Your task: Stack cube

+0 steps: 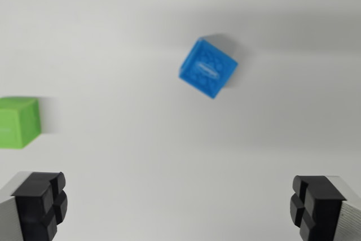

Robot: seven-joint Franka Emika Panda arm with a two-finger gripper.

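Note:
A blue cube (207, 68) lies on the white surface above the middle of the wrist view, turned at an angle, with a raised pattern on its top face. A green cube (18, 121) sits at the wrist view's left edge, partly cut off by the frame. My gripper (177, 206) hangs above the surface, open wide, with nothing between its fingers. Its black pads show at the bottom corners: one fingertip (42, 202) at the left, the other fingertip (313, 202) at the right. Both cubes lie beyond the fingertips, apart from them.
The cubes rest on a plain white table (141, 156). Soft shadows fall beside each cube.

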